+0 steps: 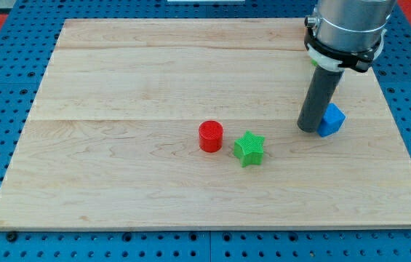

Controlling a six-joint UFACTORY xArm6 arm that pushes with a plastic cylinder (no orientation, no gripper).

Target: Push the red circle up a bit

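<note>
The red circle (210, 136) lies near the middle of the wooden board (118, 109). A green star (249, 148) sits just to its lower right, almost touching it. My tip (308, 129) rests on the board well to the right of the red circle, at about the same height in the view. It touches the left side of a blue block (331, 121), which is partly hidden behind the rod.
The arm's grey body (347, 29) hangs over the board's top right corner. A green patch (336, 76) shows behind the rod, mostly hidden. A blue pegboard (1, 87) surrounds the board.
</note>
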